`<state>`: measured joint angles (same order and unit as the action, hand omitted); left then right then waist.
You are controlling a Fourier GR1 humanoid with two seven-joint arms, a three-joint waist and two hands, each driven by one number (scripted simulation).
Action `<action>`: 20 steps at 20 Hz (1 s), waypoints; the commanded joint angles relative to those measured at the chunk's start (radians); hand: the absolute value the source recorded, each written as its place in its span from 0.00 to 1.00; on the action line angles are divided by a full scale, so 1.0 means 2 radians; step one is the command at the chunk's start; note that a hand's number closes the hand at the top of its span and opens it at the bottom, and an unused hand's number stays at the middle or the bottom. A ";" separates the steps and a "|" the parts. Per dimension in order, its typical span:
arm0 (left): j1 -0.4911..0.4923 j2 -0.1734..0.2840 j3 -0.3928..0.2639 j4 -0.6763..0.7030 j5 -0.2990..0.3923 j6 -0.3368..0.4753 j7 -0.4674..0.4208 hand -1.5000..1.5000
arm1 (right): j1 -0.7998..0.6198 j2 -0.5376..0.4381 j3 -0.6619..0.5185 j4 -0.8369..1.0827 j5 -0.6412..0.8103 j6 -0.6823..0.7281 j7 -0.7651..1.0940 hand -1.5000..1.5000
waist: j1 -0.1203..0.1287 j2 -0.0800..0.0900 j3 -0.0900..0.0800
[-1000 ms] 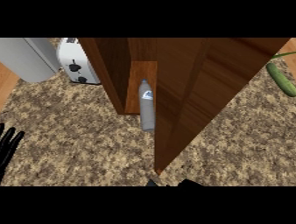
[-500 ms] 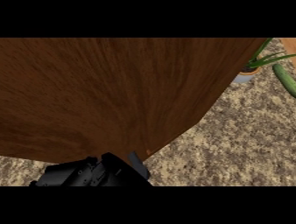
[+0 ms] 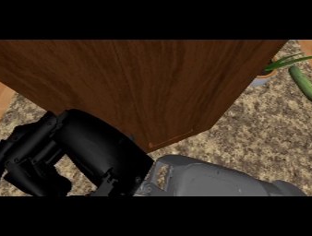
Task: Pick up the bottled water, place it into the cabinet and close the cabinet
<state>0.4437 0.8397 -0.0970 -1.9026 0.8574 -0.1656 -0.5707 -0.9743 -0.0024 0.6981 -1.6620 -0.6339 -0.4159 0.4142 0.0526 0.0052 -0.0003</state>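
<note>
In the head view, the brown wooden cabinet door (image 3: 138,83) fills the upper part. The black right hand (image 3: 84,152) is at its lower edge, fingers curled, holding nothing visible. The bottled water is hidden. A green cucumber (image 3: 306,84) lies near the speckled counter's (image 3: 267,138) right edge.

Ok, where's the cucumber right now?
Head view, far right: the cucumber lies on the counter beside the potted plant, right of the cabinet.
</note>
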 commanded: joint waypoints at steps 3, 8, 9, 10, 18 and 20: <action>0.024 0.004 0.044 -0.024 0.026 -0.003 0.021 0.00 | 0.014 0.001 -0.033 0.067 -0.069 0.129 -0.004 1.00 | -0.012 -0.001 0.000; 0.019 -0.037 0.018 -0.034 -0.018 0.014 0.033 0.00 | 0.019 -0.009 -0.076 0.124 -0.048 0.181 -0.035 1.00 | -0.020 -0.002 0.000; 0.028 -0.012 0.049 -0.036 0.002 -0.009 0.038 0.00 | 0.026 -0.016 -0.092 0.157 -0.052 0.210 -0.061 1.00 | -0.016 -0.001 0.000; 0.025 -0.027 0.039 -0.040 0.001 -0.002 0.046 0.00 | 0.016 0.001 -0.093 0.174 -0.035 0.198 -0.066 1.00 | -0.017 -0.002 0.000; 0.046 -0.047 0.047 -0.061 -0.021 -0.002 0.051 0.00 | 0.007 -0.046 -0.154 0.246 0.030 0.199 -0.132 1.00 | -0.014 -0.002 0.000; 0.029 -0.050 0.050 -0.024 -0.028 -0.012 0.048 0.00 | -0.007 -0.033 -0.153 0.253 0.045 0.169 -0.121 1.00 | -0.019 -0.001 0.000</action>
<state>0.5154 0.7632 0.0042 -1.9958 0.8321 -0.1774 -0.4677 -0.9492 -0.0501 0.4513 -1.2498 -0.6038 -0.0248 0.1958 0.0228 -0.0096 -0.0025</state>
